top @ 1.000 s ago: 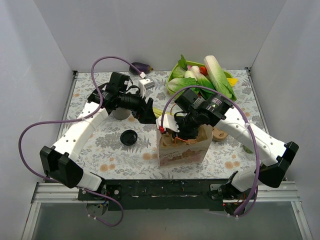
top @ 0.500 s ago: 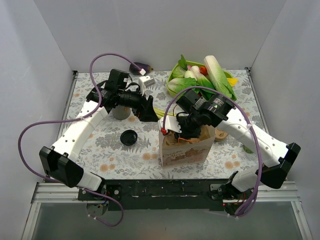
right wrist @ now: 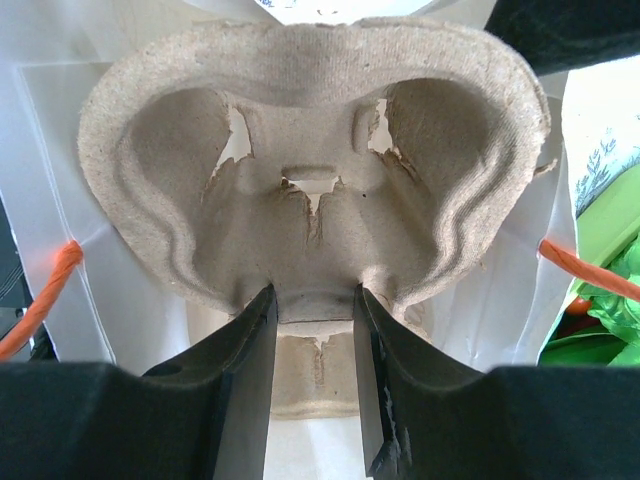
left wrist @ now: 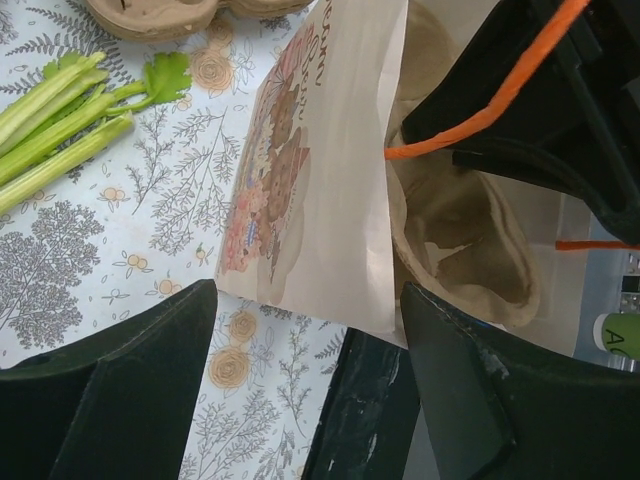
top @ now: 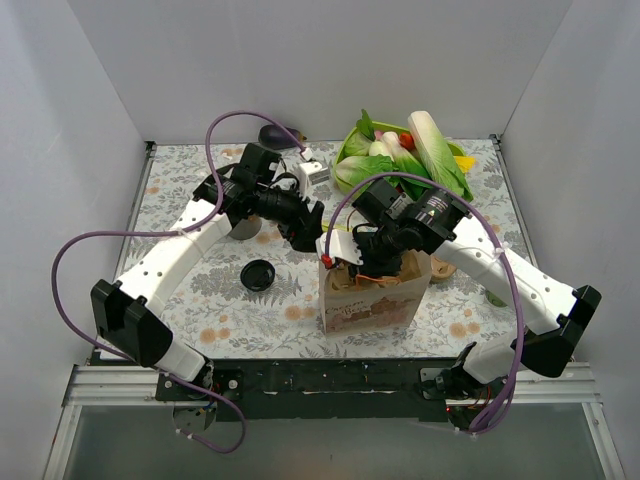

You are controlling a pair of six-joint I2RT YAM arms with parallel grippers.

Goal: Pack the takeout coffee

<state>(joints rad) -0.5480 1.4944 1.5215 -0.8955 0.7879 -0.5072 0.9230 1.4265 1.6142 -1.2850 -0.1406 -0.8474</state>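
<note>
- Right gripper [right wrist: 312, 300] clamps the pulp tray [right wrist: 310, 150] inside the bag [top: 368, 300]; I risk wedging it crooked.
- Left gripper [left wrist: 305, 300] spread, empty; green cup [top: 492, 297], lower right overhead, behind my right arm [top: 500, 262], could be knocked.

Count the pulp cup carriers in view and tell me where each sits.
2. One carrier sits inside the paper bag, pinched by the right claw; the other carrier lies on the table beside the bag. More may be hidden.

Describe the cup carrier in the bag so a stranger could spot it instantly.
Find the printed paper bag with orange handles at front centre. In its open top sits a grey-brown pulp cup carrier, pinched by the right gripper; a second carrier lies outside the bag.
</note>
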